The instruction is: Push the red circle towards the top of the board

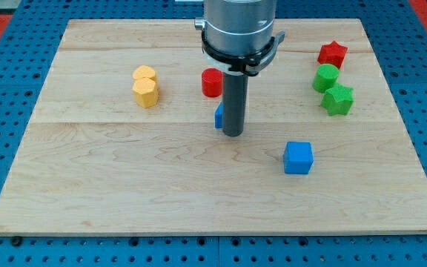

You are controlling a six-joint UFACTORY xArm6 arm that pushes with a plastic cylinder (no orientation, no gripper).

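The red circle (212, 82) stands on the wooden board (124, 185), a little above the board's middle. My rod comes down from the arm at the view's top, and my tip (233, 134) rests on the board below and slightly right of the red circle, apart from it. A small blue block (219, 116) sits right against the rod's left side, mostly hidden by it, so its shape cannot be told.
Two yellow blocks (145, 86) stand together at the left. A blue cube (298, 157) lies right of my tip, lower down. A red star (332, 53), a green circle (325, 77) and a green star (338, 99) cluster at the right.
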